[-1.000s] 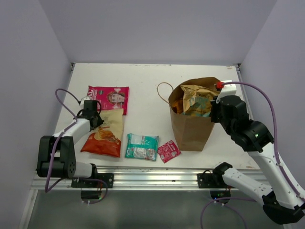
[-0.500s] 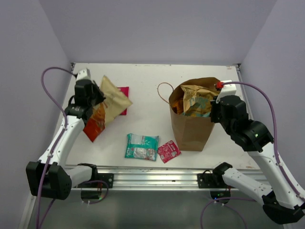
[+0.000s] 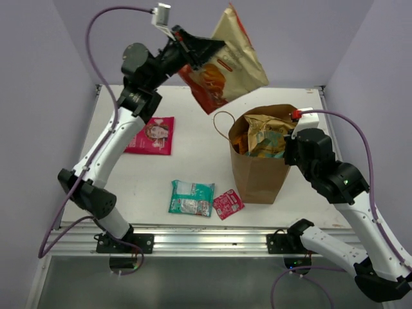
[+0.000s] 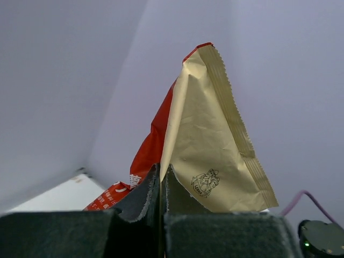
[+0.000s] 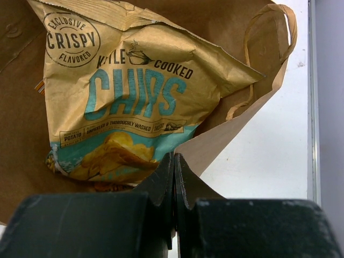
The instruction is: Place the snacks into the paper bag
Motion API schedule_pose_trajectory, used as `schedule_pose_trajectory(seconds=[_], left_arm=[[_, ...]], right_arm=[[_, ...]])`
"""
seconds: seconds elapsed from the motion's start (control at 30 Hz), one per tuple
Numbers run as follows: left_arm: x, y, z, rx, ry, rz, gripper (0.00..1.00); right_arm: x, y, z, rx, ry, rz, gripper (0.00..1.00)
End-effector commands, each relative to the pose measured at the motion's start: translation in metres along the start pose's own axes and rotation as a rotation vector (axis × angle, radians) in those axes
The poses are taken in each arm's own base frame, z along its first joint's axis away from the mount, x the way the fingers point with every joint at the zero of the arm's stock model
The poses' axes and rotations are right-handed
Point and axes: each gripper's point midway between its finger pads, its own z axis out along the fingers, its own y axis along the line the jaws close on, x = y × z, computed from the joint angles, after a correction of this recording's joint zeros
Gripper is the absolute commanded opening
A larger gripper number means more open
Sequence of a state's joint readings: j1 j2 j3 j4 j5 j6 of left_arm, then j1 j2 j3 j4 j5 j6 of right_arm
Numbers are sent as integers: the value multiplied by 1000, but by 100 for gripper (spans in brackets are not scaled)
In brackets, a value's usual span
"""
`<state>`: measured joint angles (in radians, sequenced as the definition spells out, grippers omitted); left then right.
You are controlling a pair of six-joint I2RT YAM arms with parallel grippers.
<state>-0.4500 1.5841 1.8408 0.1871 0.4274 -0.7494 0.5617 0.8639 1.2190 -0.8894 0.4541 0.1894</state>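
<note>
My left gripper (image 3: 195, 54) is shut on a red-orange and gold snack packet (image 3: 228, 64) and holds it high in the air, up and left of the paper bag (image 3: 257, 174). The left wrist view shows the fingertips (image 4: 161, 169) pinched on the packet's edge (image 4: 215, 145). My right gripper (image 3: 291, 147) is shut on the bag's right rim; its wrist view shows the jaws (image 5: 173, 158) closed on the brown paper (image 5: 226, 140). A tan packet with a teal band (image 5: 129, 91) stands inside the bag (image 3: 264, 138).
On the table lie a pink-red packet (image 3: 152, 135) at the left, a teal-green packet (image 3: 191, 197) near the front, and a small pink-red sachet (image 3: 228, 204) beside the bag's base. Walls close in on both sides and at the back.
My left arm has lifted the red-orange packet off the table at the left and swung it up and right, to high above and left of the bag's mouth. The right arm has not moved.
</note>
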Motion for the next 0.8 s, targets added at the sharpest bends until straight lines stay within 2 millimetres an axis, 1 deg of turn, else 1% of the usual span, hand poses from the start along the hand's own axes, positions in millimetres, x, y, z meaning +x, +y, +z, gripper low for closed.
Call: schedule_pose_trajectory(seconds=[0.0, 0.03, 0.07, 0.1, 0.17, 0.2, 0.23, 0.27, 0.3, 0.33, 0.37, 0.43, 0.47, 0.5, 0.53, 0.57, 0.6, 0.63, 0.67, 0.7, 0.73, 0.77], left_arm=[[14, -86, 27, 329, 31, -113, 0], [18, -94, 36, 357, 44, -131, 0], [18, -101, 53, 403, 42, -133, 0], [27, -114, 61, 434, 61, -157, 0], [27, -129, 75, 494, 30, -167, 0], [26, -142, 77, 527, 1, -178, 0], [26, -149, 78, 544, -13, -194, 0], [26, -149, 80, 537, -33, -203, 0], [28, -156, 80, 548, -39, -207, 0], [29, -158, 80, 550, -39, -207, 0], [35, -159, 80, 546, -25, -218, 0], [48, -168, 77, 567, 4, -255, 0], [62, -167, 77, 562, 37, -279, 0], [73, -177, 74, 587, 66, -303, 0], [78, -185, 70, 599, 82, -317, 0], [102, -180, 71, 573, 129, -343, 0], [112, -191, 67, 581, 137, -361, 0], [109, -202, 58, 589, 131, -359, 0], [136, -191, 57, 544, 177, -383, 0], [142, -195, 54, 531, 164, -396, 0], [134, -202, 44, 534, 148, -403, 0], [160, -190, 41, 480, 174, -429, 0]], right_arm=[[-2, 2, 0, -8, 4, -3, 0], [-2, 2, -1, -8, 4, -3, 0], [-2, 2, -1, -11, 6, -2, 0], [-2, 1, -1, -8, 4, 0, 0], [0, 0, -3, -5, 4, 1, 0], [0, -1, -4, -4, 3, 3, 0], [1, -3, -6, 2, -1, 4, 0], [2, -5, -6, 9, 4, 2, 0], [4, -6, -7, 11, 6, -1, 0], [4, -7, -8, 13, 4, -1, 0], [4, -8, -8, 20, 6, -4, 0], [4, -8, -8, 20, 4, -1, 0], [4, -8, -8, 21, 4, -3, 0], [3, -8, -8, 18, 2, -2, 0], [4, -8, -7, 20, 4, -1, 0], [3, -7, -8, 16, 3, 2, 0], [4, -7, -7, 18, 5, 0, 0], [3, -7, -8, 18, 2, 1, 0], [2, -7, -9, 16, -1, 4, 0], [2, -7, -9, 14, -2, 5, 0], [3, -8, -10, 14, -2, 5, 0], [2, -8, -10, 13, -4, 10, 0]])
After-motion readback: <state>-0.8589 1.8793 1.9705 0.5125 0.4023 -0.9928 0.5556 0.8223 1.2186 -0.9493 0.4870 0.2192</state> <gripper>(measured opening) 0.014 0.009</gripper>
